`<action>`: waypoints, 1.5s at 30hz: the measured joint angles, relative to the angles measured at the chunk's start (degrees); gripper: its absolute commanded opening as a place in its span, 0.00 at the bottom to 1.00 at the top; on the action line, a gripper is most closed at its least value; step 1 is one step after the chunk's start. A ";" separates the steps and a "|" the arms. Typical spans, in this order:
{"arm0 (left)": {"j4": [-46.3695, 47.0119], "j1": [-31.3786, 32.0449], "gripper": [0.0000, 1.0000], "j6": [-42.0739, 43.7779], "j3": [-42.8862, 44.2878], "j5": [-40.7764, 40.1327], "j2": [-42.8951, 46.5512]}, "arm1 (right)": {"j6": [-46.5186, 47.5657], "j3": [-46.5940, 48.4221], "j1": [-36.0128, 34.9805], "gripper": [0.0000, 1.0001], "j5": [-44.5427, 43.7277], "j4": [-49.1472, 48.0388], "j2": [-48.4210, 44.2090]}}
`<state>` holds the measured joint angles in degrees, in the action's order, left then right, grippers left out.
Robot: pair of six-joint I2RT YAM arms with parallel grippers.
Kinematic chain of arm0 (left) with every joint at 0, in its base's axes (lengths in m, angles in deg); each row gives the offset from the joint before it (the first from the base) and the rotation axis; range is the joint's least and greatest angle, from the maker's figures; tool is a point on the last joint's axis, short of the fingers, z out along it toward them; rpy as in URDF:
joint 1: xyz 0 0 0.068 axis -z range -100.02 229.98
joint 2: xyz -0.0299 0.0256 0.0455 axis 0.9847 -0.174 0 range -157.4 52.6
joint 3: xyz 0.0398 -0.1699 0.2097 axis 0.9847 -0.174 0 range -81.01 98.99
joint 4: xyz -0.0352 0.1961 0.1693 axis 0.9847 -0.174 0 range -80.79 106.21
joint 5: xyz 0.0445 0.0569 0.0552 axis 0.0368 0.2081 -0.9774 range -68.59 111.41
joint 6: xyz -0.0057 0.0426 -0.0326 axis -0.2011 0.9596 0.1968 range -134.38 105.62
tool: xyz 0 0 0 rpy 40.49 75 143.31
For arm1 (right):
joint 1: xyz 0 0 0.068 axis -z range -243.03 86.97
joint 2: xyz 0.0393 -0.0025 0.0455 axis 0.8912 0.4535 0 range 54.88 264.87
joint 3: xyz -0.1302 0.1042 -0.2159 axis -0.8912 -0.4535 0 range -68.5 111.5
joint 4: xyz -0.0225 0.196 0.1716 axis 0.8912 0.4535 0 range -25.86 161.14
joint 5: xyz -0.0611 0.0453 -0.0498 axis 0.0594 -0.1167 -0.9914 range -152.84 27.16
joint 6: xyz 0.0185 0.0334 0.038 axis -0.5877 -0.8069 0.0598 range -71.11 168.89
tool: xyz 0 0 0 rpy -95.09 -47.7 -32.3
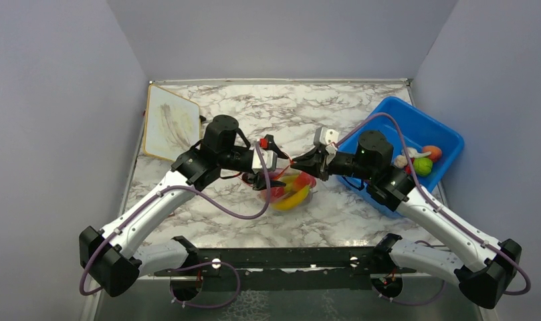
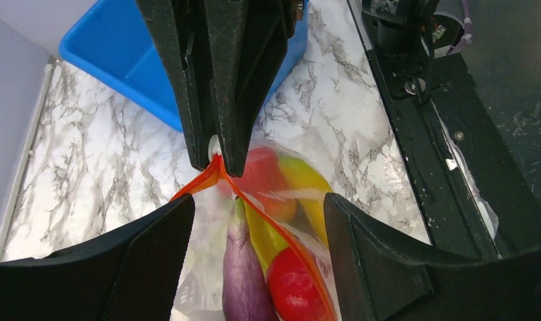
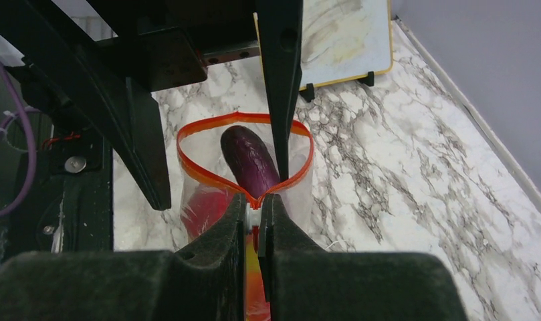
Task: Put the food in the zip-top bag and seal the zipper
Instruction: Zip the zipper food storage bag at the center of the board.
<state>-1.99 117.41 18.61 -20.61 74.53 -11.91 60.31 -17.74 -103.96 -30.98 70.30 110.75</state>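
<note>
The clear zip-top bag [image 1: 285, 192] stands mid-table between both grippers, its mouth spread open. Its orange-red zipper [image 3: 217, 120] forms an open loop. Inside are a purple eggplant [image 3: 247, 157], a red round fruit [image 2: 294, 287] and a yellow banana [image 1: 291, 199]. My right gripper [image 3: 257, 199] is shut on the zipper's near end, also seen in the left wrist view [image 2: 217, 152]. My left gripper [image 2: 257, 200] is open, its fingers [image 3: 281, 87] straddling the bag's mouth, touching nothing that I can see.
A blue bin [image 1: 388, 114] at the right holds a green ball [image 1: 422, 166] and an orange-red piece [image 1: 433, 152]. A white board with a yellow rim [image 1: 170, 124] lies at the back left. Grey walls close in the table.
</note>
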 measured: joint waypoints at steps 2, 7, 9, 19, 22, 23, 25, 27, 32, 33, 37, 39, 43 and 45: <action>0.24 0.70 0.73 0.24 0.02 -0.11 -0.72 | 0.46 0.15 0.00 0.01 1.42 0.59 0.11; 1.64 2.16 0.73 0.55 0.02 -2.14 -1.64 | 1.42 0.50 0.00 0.01 3.87 2.03 1.07; 2.73 2.78 0.73 0.70 0.02 -3.34 -1.68 | 1.88 0.50 0.00 0.01 4.35 3.02 1.42; 5.81 4.24 0.73 1.92 -1.84 -5.64 0.61 | 4.83 0.74 0.00 0.01 5.95 5.38 2.60; 5.79 4.28 0.74 2.56 -2.23 -5.35 0.61 | 5.97 0.74 0.00 0.01 7.58 5.38 2.34; 5.75 4.28 0.74 2.75 -2.36 -5.03 0.55 | 6.43 0.72 0.00 0.01 8.13 5.42 2.14; 5.68 4.31 0.74 3.15 -2.45 -4.39 0.24 | 7.54 0.72 0.00 0.01 9.33 5.62 1.57; 5.66 4.33 0.74 3.61 -2.45 -4.04 -0.22 | 9.16 0.74 0.00 0.01 10.71 6.32 0.85; 4.85 4.33 0.67 4.59 -2.45 -3.41 -1.11 | 12.96 0.72 0.00 0.01 13.18 7.63 -1.09; 4.46 4.33 0.66 4.87 -2.45 -3.19 -1.27 | 13.68 0.72 0.00 0.01 13.51 7.72 -1.38; 2.89 4.33 0.38 5.53 -2.45 -2.62 -1.75 | 15.23 0.72 0.00 0.01 14.21 8.11 -1.90; 2.32 4.33 0.24 5.90 -2.45 -2.58 -1.81 | 15.50 0.72 0.00 0.01 14.23 8.20 -1.90; 1.22 4.33 0.01 6.32 -2.45 -2.62 -1.79 | 15.34 0.68 0.00 0.15 13.97 8.22 -1.99; 0.92 4.33 0.00 6.23 -2.45 -2.67 -1.77 | 14.73 0.20 0.00 0.32 13.16 7.96 -2.36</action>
<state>-1.07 121.73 24.84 -23.06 71.87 -13.68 75.04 -17.55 -103.96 -17.82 78.25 108.39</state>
